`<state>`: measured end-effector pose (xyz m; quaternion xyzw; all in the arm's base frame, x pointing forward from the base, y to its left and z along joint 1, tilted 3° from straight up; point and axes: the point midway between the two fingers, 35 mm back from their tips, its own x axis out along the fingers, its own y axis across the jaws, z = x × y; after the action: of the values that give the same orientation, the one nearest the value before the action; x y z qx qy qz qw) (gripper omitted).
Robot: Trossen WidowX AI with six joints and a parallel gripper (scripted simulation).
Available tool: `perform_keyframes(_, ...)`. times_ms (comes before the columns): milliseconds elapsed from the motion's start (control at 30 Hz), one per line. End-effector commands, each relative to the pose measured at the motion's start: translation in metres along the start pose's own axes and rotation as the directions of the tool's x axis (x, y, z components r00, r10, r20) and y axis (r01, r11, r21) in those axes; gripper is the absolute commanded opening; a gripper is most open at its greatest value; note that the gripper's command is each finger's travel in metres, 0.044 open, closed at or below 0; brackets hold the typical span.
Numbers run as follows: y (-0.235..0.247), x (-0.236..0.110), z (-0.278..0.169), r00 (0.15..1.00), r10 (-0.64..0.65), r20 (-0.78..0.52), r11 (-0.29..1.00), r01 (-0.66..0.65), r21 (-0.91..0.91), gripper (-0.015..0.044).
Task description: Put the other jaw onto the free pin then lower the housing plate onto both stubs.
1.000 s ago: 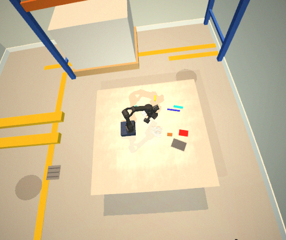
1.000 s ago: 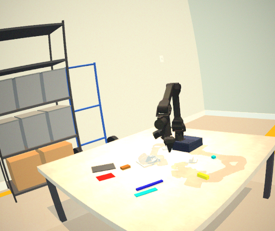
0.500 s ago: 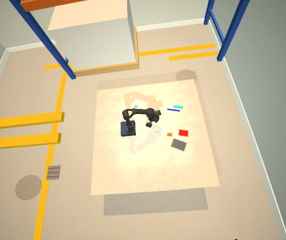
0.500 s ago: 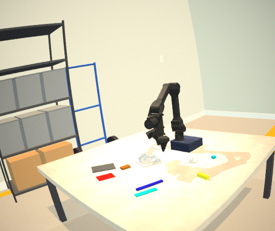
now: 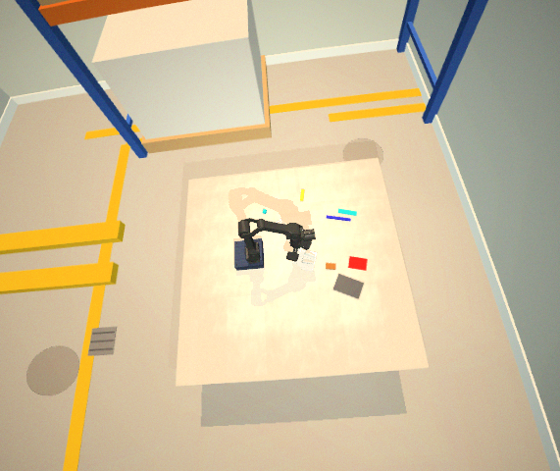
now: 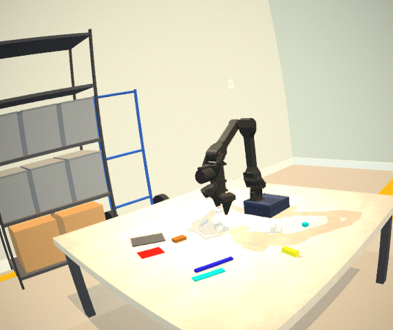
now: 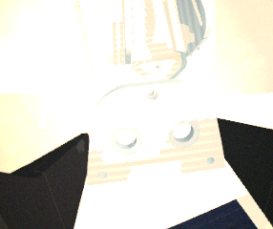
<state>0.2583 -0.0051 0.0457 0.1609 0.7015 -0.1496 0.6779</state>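
My gripper (image 6: pixel 224 210) (image 7: pixel 153 128) is shut on the white housing plate (image 7: pixel 156 155) (image 6: pixel 219 210), which has two round holes and lies across between the fingertips in the wrist view. The plate is held above the table, on the arm's side of the assembly. The pale gear assembly (image 5: pixel 308 260) (image 6: pixel 208 233) (image 7: pixel 175 24) stands on the table, ahead of the plate at the top of the wrist view. Elongated jaw shapes show on it. Glare and striped shadow hide the pins and whether the teeth mesh.
A small white part (image 6: pixel 275 229) lies near the navy arm base (image 5: pixel 241 261) (image 6: pixel 267 205). Around are an orange block (image 5: pixel 330 266) (image 6: pixel 179 238), red plate (image 5: pixel 357 263) (image 6: pixel 150 252), grey plate (image 5: pixel 348 286) (image 6: pixel 147 239), blue bar (image 6: pixel 213 264), cyan strip (image 6: pixel 208 274), yellow block (image 6: pixel 290 251) and cyan cube (image 6: pixel 305 224).
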Motion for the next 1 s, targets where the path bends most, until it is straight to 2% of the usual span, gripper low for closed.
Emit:
perform_keyframes(0, -0.0136, 0.0004, 0.0039, 1.000, -0.004, 0.002, 0.999, 0.004, -0.041, 0.0351)
perform_keyframes(967, -0.0160, 0.0005, 0.0044, 1.000, -0.004, 0.002, 0.998, 0.004, -0.055, 0.0351)
